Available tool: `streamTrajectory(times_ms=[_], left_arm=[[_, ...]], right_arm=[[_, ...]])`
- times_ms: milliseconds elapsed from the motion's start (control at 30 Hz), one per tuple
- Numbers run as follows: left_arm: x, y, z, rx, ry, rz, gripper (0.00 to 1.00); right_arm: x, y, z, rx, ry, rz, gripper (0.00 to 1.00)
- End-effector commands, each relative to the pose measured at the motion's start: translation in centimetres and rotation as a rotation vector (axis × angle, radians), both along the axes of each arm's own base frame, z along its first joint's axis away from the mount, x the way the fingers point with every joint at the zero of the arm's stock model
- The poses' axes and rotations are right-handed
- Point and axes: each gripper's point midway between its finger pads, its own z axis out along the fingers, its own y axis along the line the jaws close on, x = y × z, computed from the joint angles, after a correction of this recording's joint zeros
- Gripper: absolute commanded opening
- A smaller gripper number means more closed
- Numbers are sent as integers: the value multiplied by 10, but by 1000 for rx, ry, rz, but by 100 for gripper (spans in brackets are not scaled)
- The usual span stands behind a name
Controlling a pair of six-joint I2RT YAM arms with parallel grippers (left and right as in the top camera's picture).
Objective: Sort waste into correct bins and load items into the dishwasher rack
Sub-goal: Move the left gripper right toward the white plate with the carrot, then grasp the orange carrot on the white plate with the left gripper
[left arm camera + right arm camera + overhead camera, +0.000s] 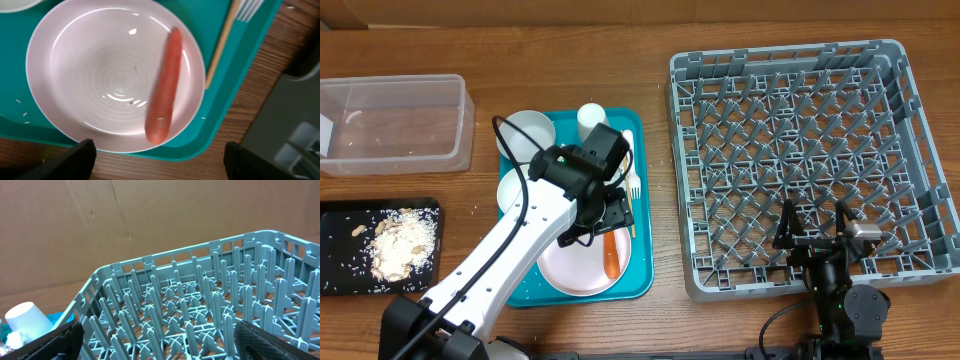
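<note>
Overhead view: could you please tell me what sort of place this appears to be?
Probably a lab tabletop set up as a dish-clearing station: a grey dishwasher rack and a teal tray sit on a wooden table, with a cardboard backdrop behind.

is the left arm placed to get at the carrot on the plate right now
Probably yes. The carrot lies bare on the plate with nothing over it. The left hand hangs open right above it, one finger off to each side.

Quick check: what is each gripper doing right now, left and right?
Left gripper: open, empty, above the carrot on the plate.
Right gripper: open, empty, at the near edge of the dishwasher rack.
</note>
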Motion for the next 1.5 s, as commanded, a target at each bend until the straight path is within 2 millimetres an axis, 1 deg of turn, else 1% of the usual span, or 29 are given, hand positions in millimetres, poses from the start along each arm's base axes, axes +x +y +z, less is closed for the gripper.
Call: streamTrajectory(times_ms=[0,133,333,667,767,900,1067,1133,1233,1333,1400,1467], left_arm=[[-4,9,-17,24,15,37,84],[-10,-5,-39,-52,36,-11,84],[-15,-3,-70,-39,68,-29,83],[-19,-1,-104,1,148,-93,77],[-20,0,-109,10,161,-113,75],[-19,0,-109,9,159,-124,68],[-20,0,-109,7,161,-127,45],[-20,0,-109,8,164,-128,39],[-21,-1,-109,3,165,-127,36],[-22,-5,-107,-19,173,-127,26],[-21,-5,-106,-20,175,-127,23],[-20,-5,-103,-14,176,-125,16]], right_arm=[[0,-3,-2,-8,-5,-14,100],[0,-3,-2,-8,-5,-14,100],[0,-3,-2,-8,-4,-14,100],[0,-3,-2,-8,-5,-14,100],[0,-3,-2,-8,-5,-14,100],[0,-3,-2,-8,-5,-14,100],[0,-3,-2,-8,-4,-14,100],[0,-3,-2,-8,-5,-14,100],[0,-3,-2,-8,-5,-14,100],[0,-3,-2,-8,-5,-14,100],[0,-3,-2,-8,-5,-14,100],[0,-3,-2,-8,-5,-14,100]])
